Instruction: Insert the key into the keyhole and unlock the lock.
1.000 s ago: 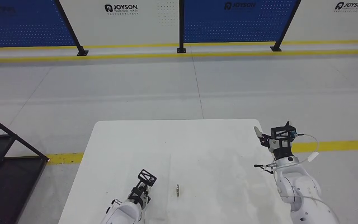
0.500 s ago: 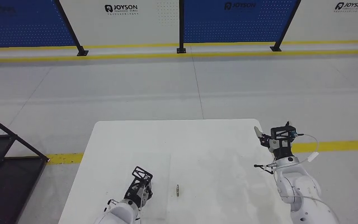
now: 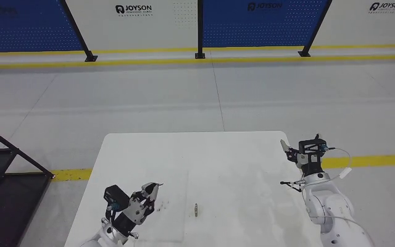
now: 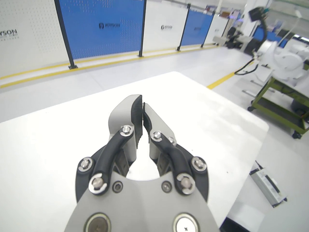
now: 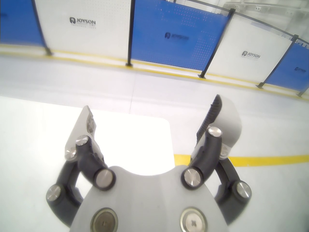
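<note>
Hovering over the near left part of the white table (image 3: 234, 160), the left gripper (image 3: 153, 187) is seen drawn shut. Its ribbed pads (image 4: 135, 113) meet at the tips, and a small thin piece sticks out from between them. So the key is judged to be in hand at this point.

The other task piece to be found is a small brass-coloured metal item (image 3: 195, 210) lying on the table close to the near edge. It is too small to be told for sure as the lock. It lies to the left gripper's right, near but not touching, a little closer to the robot than the fingertips. Its long axis runs roughly from the near edge toward the far edge — almost straight away from the robot.

The right gripper (image 3: 301, 147) is held at the table's right edge with its fingers spread wide and nothing between them, well apart from the item. The left arm is clearly the nearer one.

A pick-up is judged to be the step ahead. For that, the open right gripper would have to be carried leftward and brought down across the item's narrow width — a thin, flat target that could easily be nudged aside.
</note>
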Motion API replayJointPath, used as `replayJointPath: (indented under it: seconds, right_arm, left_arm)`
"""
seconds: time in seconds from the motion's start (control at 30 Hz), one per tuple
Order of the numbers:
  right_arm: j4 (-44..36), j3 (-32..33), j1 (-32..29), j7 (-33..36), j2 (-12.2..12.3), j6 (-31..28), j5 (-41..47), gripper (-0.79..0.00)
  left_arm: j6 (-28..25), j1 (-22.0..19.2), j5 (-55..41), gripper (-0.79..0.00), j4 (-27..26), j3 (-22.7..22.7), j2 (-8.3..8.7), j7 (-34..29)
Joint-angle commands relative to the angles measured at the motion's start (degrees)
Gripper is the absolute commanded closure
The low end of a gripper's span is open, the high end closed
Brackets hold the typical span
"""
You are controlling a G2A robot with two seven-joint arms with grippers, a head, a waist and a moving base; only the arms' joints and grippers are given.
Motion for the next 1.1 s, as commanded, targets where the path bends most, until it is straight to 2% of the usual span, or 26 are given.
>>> replayJointPath:
  seconds: [0.0, 0.1, 0.33, 0.5, 0.63, 0.83, 0.93, 1.07]
  right_arm:
    - [-0.8, -1.0, -1.2, 1.3, -0.1, -0.2, -0.9, -0.785]
    - [-3.9, -4.5, -4.3, 4.0, -0.3, 0.9, -6.5, -0.785]
    - [-9.9, -13.7, -12.8, 2.9, -0.2, -4.8, -18.9, -0.785]
    - [-9.9, -21.8, -15.2, 2.0, -0.3, -7.2, -27.7, -0.785]
    - [-9.2, -26.7, -15.2, 1.6, -0.4, -11.0, -30.4, -0.785]
    - [-9.2, -27.3, -15.1, 1.7, -0.4, -11.2, -30.7, -0.785]
    - [-9.2, -27.3, -15.1, 1.7, -0.4, -11.2, -30.7, -0.785]
    - [-8.8, -27.4, -14.6, 1.1, -0.4, -11.7, -30.1, -0.785]
  left_arm:
    - [-3.2, 0.2, 1.2, 0.0, 1.9, -0.5, 0.13, 6.5]
    - [-6.7, -0.1, 4.4, 0.0, 4.6, -0.6, 0.36, 12.4]
    - [-9.1, -0.8, 10.1, 0.0, 9.2, 0.2, 0.65, 22.3]
    - [-9.2, -1.1, 10.1, 0.0, 10.0, 0.0, 0.72, 23.1]
    - [-9.2, -1.1, 10.1, 0.0, 10.0, 0.0, 0.72, 23.1]
    - [-9.2, -1.1, 10.1, -0.04, 10.0, 0.0, 0.72, 23.1]
    - [-9.2, -1.1, 10.1, 0.0, 10.0, 0.0, 0.72, 23.1]
    - [-8.7, -1.8, 9.3, 0.0, 10.0, 0.3, 0.71, 21.8]
